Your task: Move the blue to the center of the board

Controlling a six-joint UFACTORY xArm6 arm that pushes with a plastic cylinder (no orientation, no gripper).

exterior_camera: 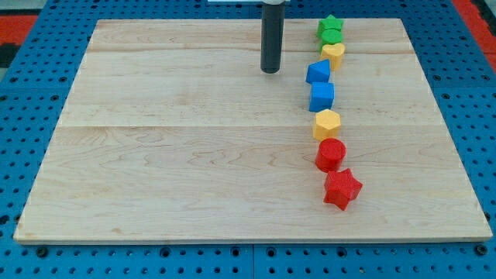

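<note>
Two blue blocks lie right of the board's middle: a blue wedge-like block (pixel 318 73) and a blue cube (pixel 322 97) just below it, touching. My tip (pixel 270 71) rests on the wooden board (pixel 194 155), a short way to the left of the blue wedge-like block, with a gap between them. The rod rises straight up to the view's top.
The blocks form a rough line down the board's right part: a green star (pixel 330 29) at the top, a yellow heart-like block (pixel 334 53), then the blues, a yellow hexagon (pixel 327 124), a red cylinder (pixel 331 154), a red star (pixel 342 188). Blue pegboard surrounds the board.
</note>
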